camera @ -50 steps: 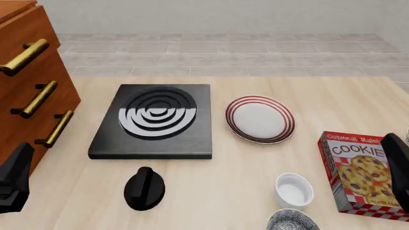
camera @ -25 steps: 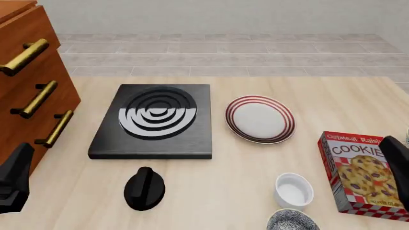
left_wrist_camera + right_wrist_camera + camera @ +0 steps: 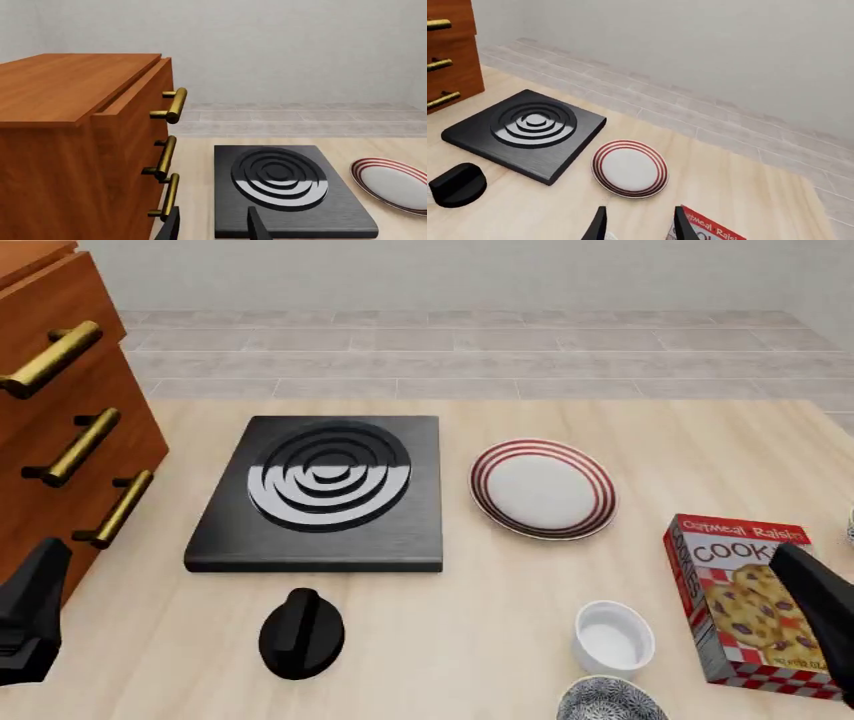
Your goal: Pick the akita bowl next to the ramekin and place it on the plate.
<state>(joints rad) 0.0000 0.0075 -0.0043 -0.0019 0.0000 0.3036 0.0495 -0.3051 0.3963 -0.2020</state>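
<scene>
Two grippers are showing at the near edge of the scene. The right gripper [image 3: 637, 223] is holding its fingers apart with nothing between them, its dark arm entering at the right edge of the front view over the cookie box [image 3: 747, 600]. The left gripper [image 3: 212, 225] is likewise standing with its fingers spread and empty, sitting low at the near left by the wooden drawer cabinet [image 3: 60, 430].

That red box is reading "COOK" in white letters, with a smaller line above it that reads "Oatmeal Raisin", over a picture of cookies; the right arm is covering part of its front.

The akita bowl [image 3: 611, 701] is lying at the near edge of the table, left of the right arm and clear of it, partly cut off by the frame. The ramekin [image 3: 614, 636] is standing just beyond it, upright. The plate [image 3: 542, 489] is resting farther out, well apart from both, right of the black burner plate [image 3: 323, 492] with its concentric rings. A black knob [image 3: 302, 634] is sitting nearer than the burner.

Everything is resting on a pale wood table [image 3: 441, 630]. Beyond it, a grey tiled floor is running to a plain light wall.
</scene>
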